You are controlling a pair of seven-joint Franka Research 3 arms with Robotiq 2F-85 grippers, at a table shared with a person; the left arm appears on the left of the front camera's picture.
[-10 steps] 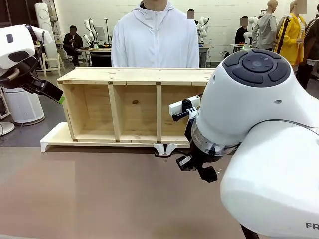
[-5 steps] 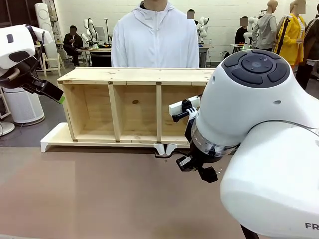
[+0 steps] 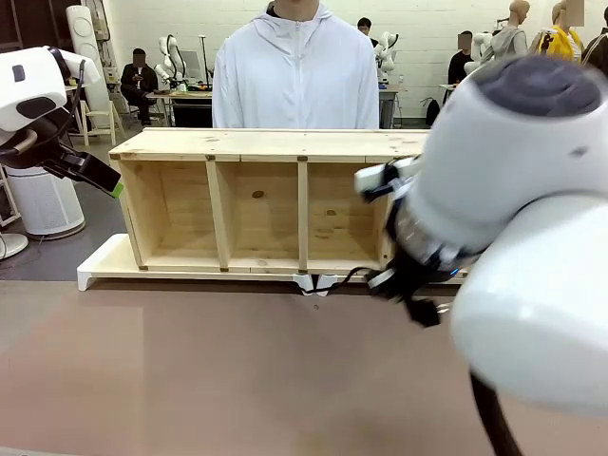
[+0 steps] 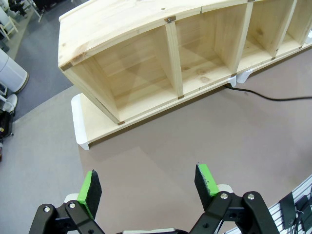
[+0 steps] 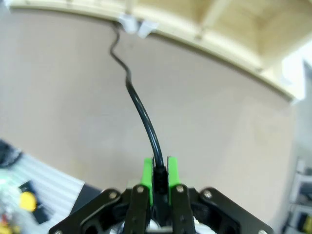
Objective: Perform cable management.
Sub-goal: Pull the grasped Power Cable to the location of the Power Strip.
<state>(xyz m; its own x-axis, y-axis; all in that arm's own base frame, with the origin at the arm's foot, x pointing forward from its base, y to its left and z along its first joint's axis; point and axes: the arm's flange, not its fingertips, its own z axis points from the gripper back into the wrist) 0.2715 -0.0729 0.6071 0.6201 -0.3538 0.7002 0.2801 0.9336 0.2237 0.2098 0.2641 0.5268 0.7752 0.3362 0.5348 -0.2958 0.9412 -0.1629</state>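
Pinches cable in right hand, length running ahead to clips at shelf; holds left hand spread, well apart.

even indoor light, soft shadows inside the wooden shelf. right arm is motion-blurred; the right wrist view is blurred, its edges curved.
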